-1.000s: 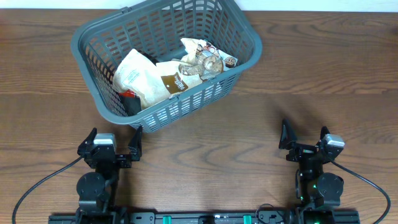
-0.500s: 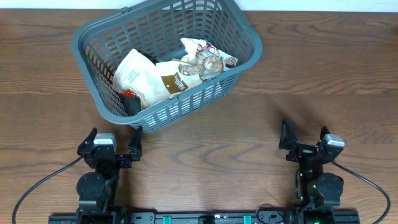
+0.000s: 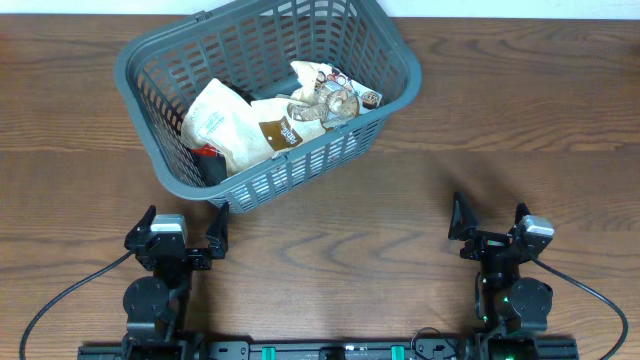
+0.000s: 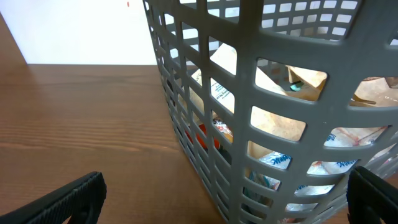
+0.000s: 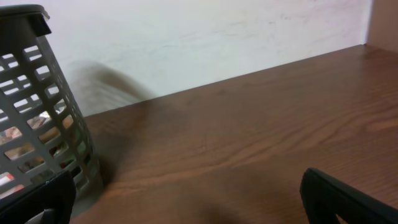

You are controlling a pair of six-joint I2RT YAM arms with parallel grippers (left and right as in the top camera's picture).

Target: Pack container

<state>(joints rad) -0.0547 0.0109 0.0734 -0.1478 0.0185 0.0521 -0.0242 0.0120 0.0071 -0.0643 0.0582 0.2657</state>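
The container, a large dark grey slotted basket, stands at the back left of the table and holds several packets, beige and white. Through its lattice wall the left wrist view shows those packets. My left gripper rests open near the table's front edge, just below the basket's near corner, with nothing between its fingers. My right gripper sits open at the front right, well clear of the basket, and is empty too.
Bare brown wooden table stretches to the right of the basket and between the two arms. A white wall rises behind the table's far edge.
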